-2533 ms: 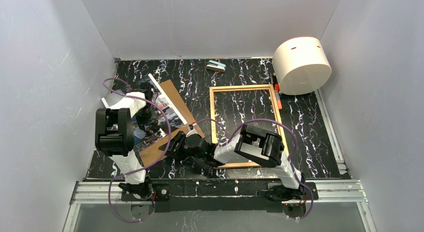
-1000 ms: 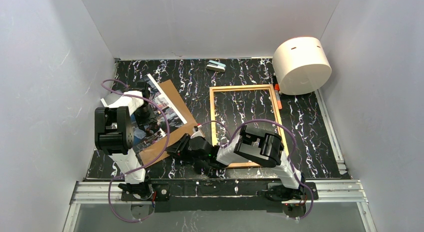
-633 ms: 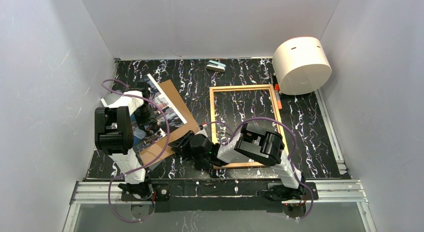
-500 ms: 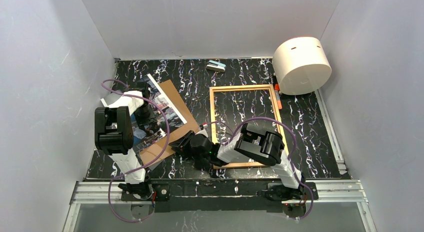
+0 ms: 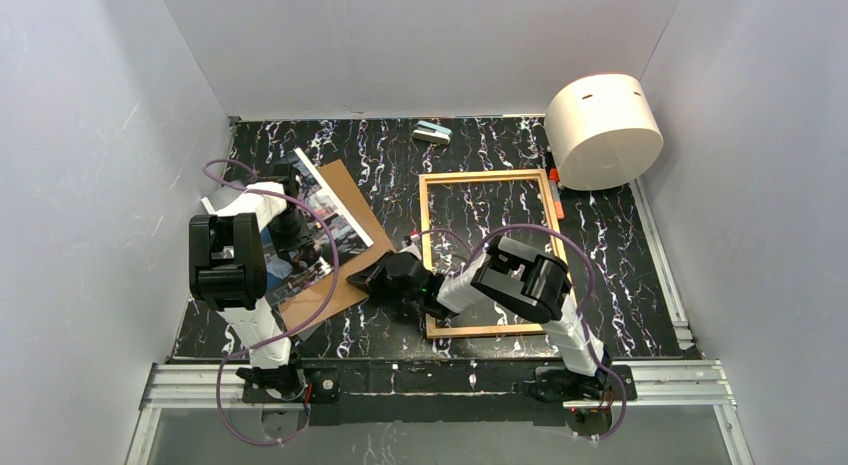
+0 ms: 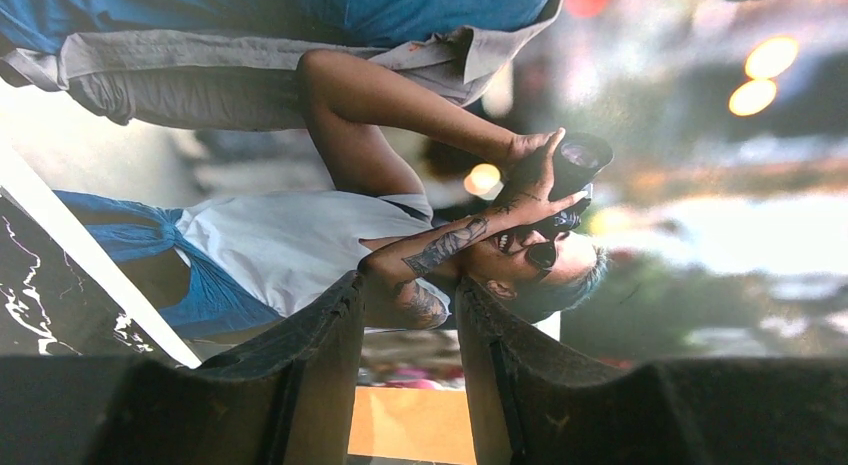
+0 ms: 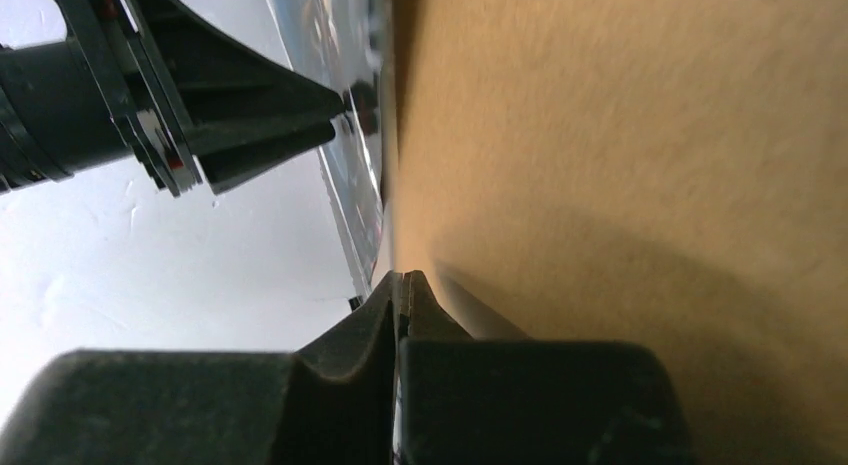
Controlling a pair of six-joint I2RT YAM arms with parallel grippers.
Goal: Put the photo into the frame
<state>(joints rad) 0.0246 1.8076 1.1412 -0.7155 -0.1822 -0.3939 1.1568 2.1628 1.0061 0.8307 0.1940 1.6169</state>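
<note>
Although the right gripper (image 7: 400, 277) has its fingers pressed together at the bare cardboard, away from the photo (image 5: 322, 217), I cannot tell which sheet, if any, it pinches. The left gripper (image 6: 408, 285) is spread, with its tips at the photo's face. In the top view the photo sits left of centre, slanted. The frame (image 5: 485, 174) lies to its right, long sides running up and down, nearer the right arm.
</note>
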